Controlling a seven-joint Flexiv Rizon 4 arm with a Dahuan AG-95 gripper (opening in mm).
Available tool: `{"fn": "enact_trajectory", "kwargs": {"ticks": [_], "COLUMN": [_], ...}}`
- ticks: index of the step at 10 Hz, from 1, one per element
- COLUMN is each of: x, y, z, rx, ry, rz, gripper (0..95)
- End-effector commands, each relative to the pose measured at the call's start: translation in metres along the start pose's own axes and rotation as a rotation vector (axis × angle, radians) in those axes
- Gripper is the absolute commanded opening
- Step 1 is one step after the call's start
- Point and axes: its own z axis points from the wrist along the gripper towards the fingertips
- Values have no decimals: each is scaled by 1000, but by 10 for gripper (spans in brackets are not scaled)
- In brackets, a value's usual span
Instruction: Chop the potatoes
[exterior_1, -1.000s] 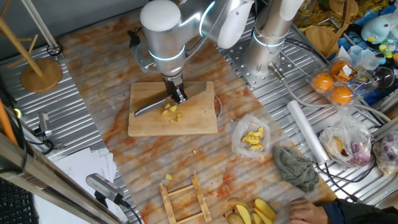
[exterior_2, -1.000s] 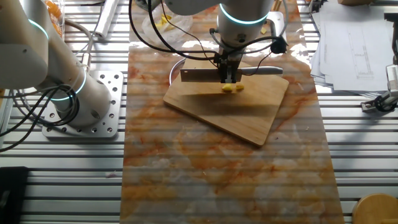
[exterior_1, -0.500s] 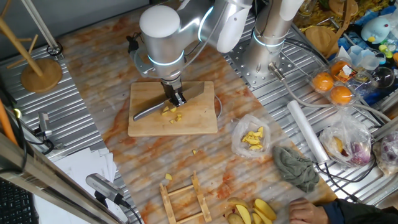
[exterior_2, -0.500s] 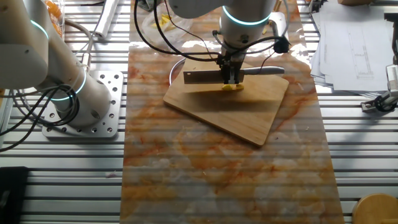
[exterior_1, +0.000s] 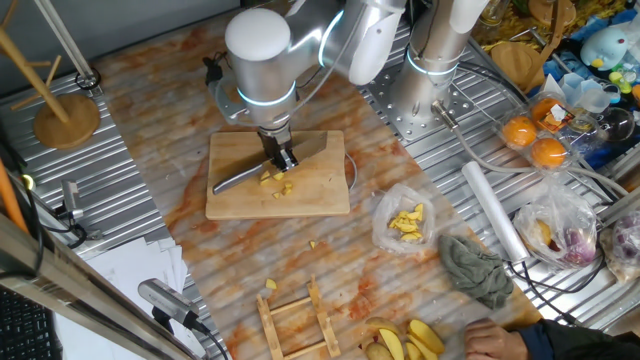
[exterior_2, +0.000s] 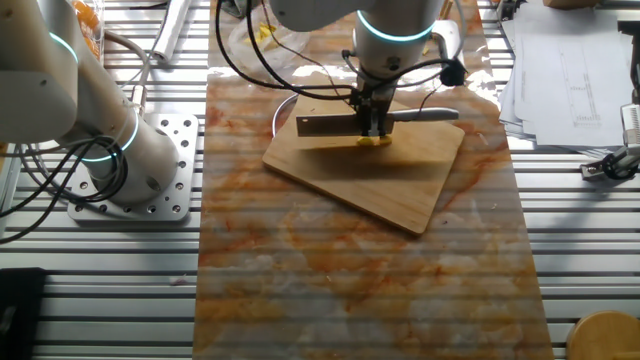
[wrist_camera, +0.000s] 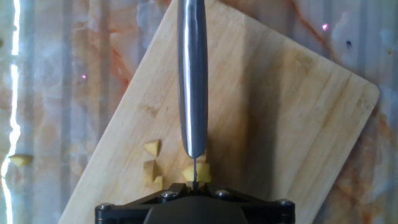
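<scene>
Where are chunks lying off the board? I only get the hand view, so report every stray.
Observer: One stray chunk lies on the table just off the cutting board. Another lies farther out, beside a wooden rack.
Operator: Now describe the knife side-on.
Observer: The jaws are shut on the knife. Its wide rectangular blade runs level, with its edge at the chunks on the board.
Operator: Flag anything else near the workspace.
Observer: A person's hand rests at the table's edge, by larger yellow wedges.
</scene>
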Motion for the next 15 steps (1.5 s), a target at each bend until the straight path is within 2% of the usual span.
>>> {"fn": "enact_trajectory", "kwargs": {"ticks": [1, 3, 4, 5, 6, 7, 9, 12, 15], "x": [-2, -9, -10, -8, -4, 0, 7, 6, -1], "y": [-3, 0, 1, 2, 3, 3, 1, -3, -12], "z": [7, 20, 21, 17, 7, -5, -20, -24, -21], "rx": [5, 3, 7, 5, 10, -13, -30, -20, -20], "ry": [0, -10, -6, 10, 22, 23, 12, 14, 12], "rz": [-2, 0, 0, -8, -11, -6, -2, -1, -4], "gripper": [0, 0, 0, 0, 0, 0, 0, 0, 0]}}
